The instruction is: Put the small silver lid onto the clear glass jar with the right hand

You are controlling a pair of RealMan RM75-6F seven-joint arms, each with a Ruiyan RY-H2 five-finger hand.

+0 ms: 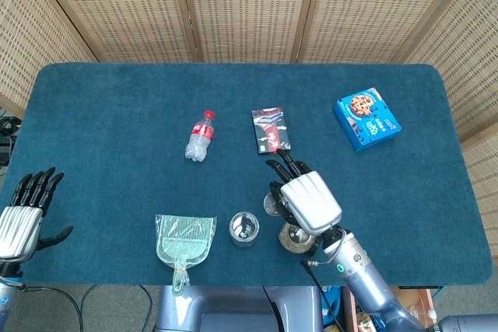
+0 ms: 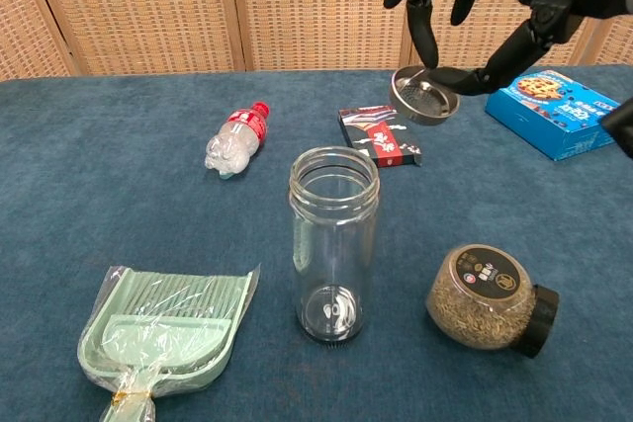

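Pinching the tilted small silver lid [image 2: 423,95], hollow side facing up, the right robot hand [image 2: 482,7] hangs raised to the right of the upright clear glass jar [image 2: 333,243].

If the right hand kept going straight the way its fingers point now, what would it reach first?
Judging by the head view, the right hand, pinching the small silver lid, points up-table toward the dark red packet, which lies first in that line. The hand is raised, so it might pass above it; the clear glass jar sits off to the side.
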